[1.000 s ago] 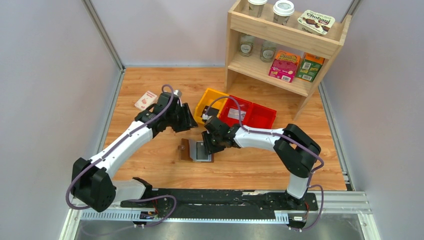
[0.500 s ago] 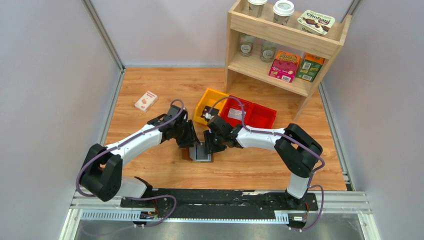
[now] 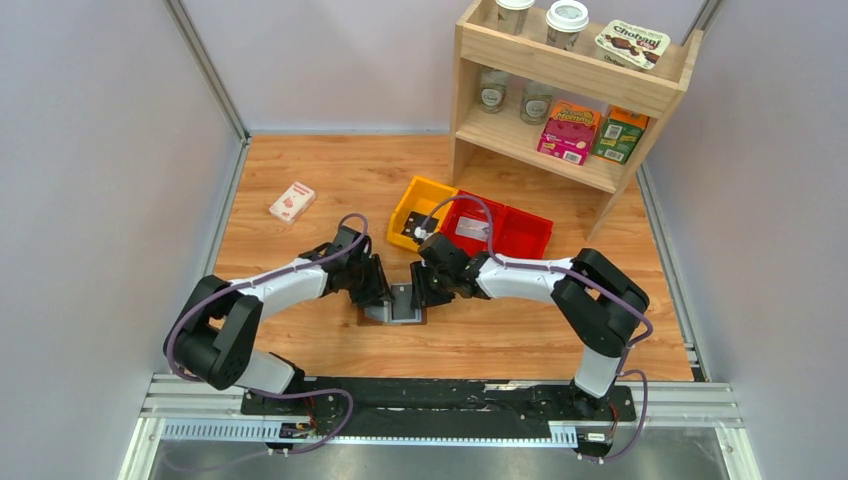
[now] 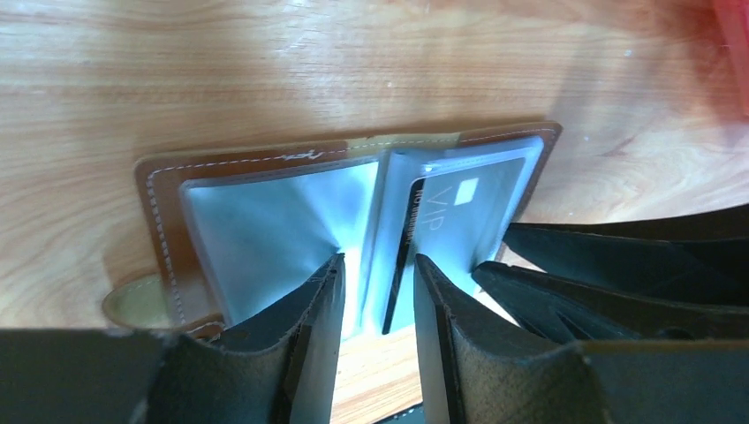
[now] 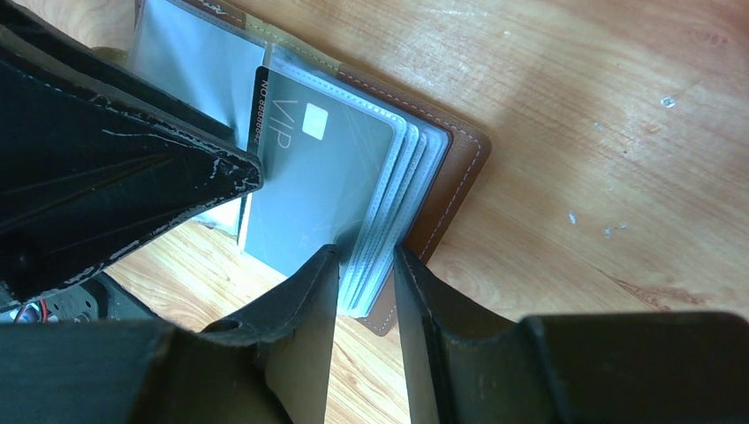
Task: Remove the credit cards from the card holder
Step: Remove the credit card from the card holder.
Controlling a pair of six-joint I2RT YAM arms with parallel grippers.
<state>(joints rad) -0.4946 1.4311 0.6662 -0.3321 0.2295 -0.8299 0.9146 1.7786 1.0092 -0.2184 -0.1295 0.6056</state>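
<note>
Between the left gripper's (image 4: 378, 265) fingers stands the near edge of a clear sleeve carrying a grey card (image 4: 459, 208) marked VIP. The fingers are partly apart, and I cannot tell whether they pinch it. Just to the right, the right gripper (image 5: 365, 256) is clamped on the near corner of the stacked sleeves (image 5: 402, 172) of the card holder (image 4: 163, 203). The holder lies open and flat, brown cover down, around the middle of the wooden table (image 3: 300, 160), between the two arms.

Far of the holder sit a yellow bin (image 3: 408, 200) and two red bins (image 3: 530, 235). The left red bin holds a flat grey thing (image 3: 466, 229), and the yellow bin's contents are partly hidden. A white-and-red small box (image 3: 291, 201) lies far left. A wooden shelf (image 3: 560, 70) at far right holds cups, jars and boxes. Pale walls enclose the table.
</note>
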